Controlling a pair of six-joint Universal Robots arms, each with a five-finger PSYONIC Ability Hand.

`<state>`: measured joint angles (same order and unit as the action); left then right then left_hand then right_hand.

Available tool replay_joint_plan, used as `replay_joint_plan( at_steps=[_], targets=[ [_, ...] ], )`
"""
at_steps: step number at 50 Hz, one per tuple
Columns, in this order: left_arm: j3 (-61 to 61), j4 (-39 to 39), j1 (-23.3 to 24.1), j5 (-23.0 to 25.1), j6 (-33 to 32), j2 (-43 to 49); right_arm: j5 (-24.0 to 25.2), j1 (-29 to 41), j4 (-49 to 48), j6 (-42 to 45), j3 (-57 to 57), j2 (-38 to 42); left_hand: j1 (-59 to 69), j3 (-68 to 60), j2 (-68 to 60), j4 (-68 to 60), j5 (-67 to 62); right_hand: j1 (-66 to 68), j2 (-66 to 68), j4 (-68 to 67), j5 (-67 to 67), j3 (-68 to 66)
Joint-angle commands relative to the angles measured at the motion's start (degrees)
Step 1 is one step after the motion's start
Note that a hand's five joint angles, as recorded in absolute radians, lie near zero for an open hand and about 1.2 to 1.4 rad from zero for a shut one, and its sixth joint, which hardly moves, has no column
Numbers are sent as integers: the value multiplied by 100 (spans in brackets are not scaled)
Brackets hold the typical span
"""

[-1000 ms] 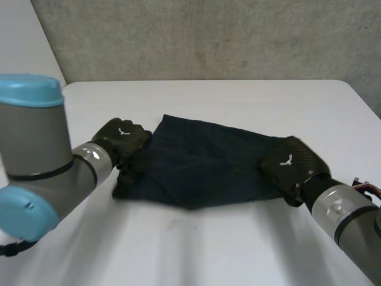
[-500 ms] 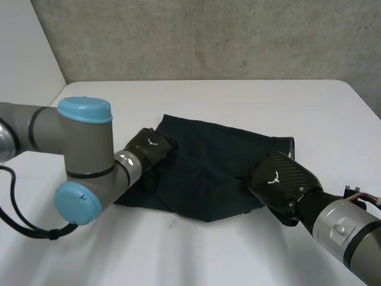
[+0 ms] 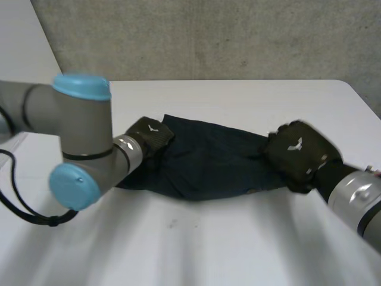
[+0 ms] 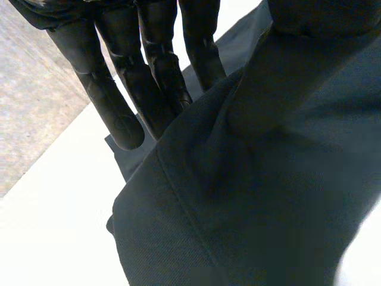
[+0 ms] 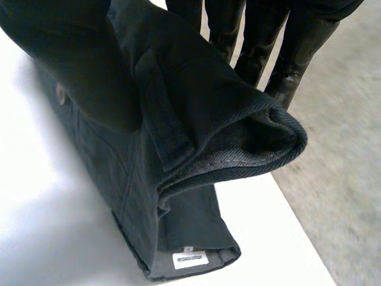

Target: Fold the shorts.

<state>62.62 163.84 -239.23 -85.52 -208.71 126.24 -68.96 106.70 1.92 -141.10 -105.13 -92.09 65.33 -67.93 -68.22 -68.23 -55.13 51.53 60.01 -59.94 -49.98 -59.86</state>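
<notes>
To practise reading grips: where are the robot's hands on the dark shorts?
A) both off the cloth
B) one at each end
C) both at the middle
B: in the head view the left hand pinches one end of the shorts and the right hand the opposite end.

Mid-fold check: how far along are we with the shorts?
Done: the shorts lie spread across the table, and both ends are gripped. In hand: the left hand pinches one end between thumb and fingers; the right hand pinches the other, holding a doubled layer raised above the layer with the white label. Left: lay that fold down flat and release.
</notes>
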Motion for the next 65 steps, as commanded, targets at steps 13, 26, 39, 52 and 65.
replay_joint_plan(
  at_steps=[13,26,39,52,65],
  targets=[
    [4204,1220,-98,-9,542,-3017,278,-334,1961,-489,502,323,-356,616,645,646,336,2079,1231,-1238,-1234,-1246],
    [4311,1502,-423,26,577,-3140,278,-316,1671,-313,169,481,-3022,3282,3311,3312,3002,2012,1164,-1171,-1167,-1179],
    [3459,1493,-344,228,603,-1867,357,-360,1118,-286,-183,183,-2921,3181,3210,3211,2901,1794,945,-952,-948,-960],
    [2712,1019,-309,685,665,-953,374,-378,985,-286,-236,156,-2922,3182,3211,3212,2902,1693,844,-851,-847,-859],
    [2536,834,-150,624,674,-864,357,-378,1003,-295,-122,191,1467,-1207,-1178,-1177,-1487,1810,962,-969,-965,-977]
  ],
)
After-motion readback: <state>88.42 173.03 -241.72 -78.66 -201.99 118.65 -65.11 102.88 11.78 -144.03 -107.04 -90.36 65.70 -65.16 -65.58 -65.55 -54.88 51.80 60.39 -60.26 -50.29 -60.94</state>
